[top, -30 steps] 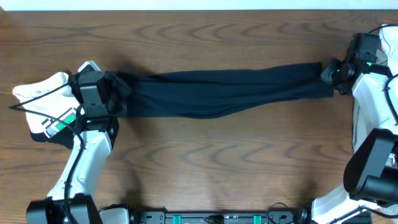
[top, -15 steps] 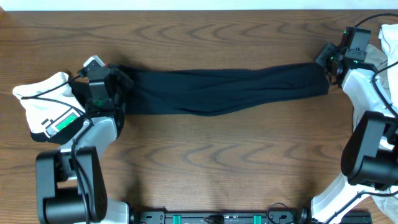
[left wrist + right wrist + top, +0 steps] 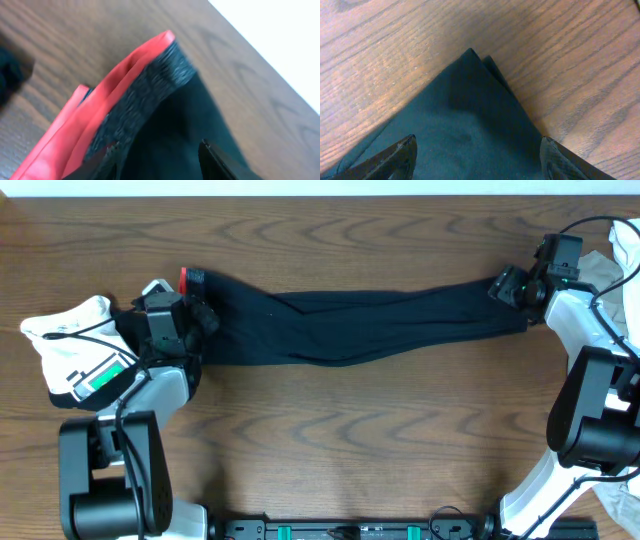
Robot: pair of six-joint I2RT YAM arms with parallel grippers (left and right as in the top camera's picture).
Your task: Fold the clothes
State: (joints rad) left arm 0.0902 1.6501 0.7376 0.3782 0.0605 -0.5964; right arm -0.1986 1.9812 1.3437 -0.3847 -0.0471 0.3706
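**Pants stretched along the bench, a hand at each end**

At the left edge of the bench (image 3: pixel 330 450) a white top (image 3: pixel 70 330) with a green patch lies bunched, partly under the left arm. Just right of it, the left hand (image 3: pixel 205 315) sits over the waist end of the black pants (image 3: pixel 370 325). The red waistband (image 3: pixel 192 277) pokes out beyond the hand toward the far edge. Seen from the wrist, the waistband is tilted, red on one face and grey on the other, and a bit blurred. This hand's fingers (image 3: pixel 220 161) stand apart with black cloth between them, but I cannot tell whether they pinch it.

The pants run as one long, narrow, slightly rumpled strip across the far half of the bench, climbing a little toward the far right corner.

There the right hand (image 3: pixel 503 285) is at the leg end. Its wrist view shows the fingers (image 3: pixel 402 156) spread wide and gripping nothing. The pointed corner of the pants lies flat on the wood between them. Past that arm, at the right edge, lies a pale top (image 3: pixel 625 250).
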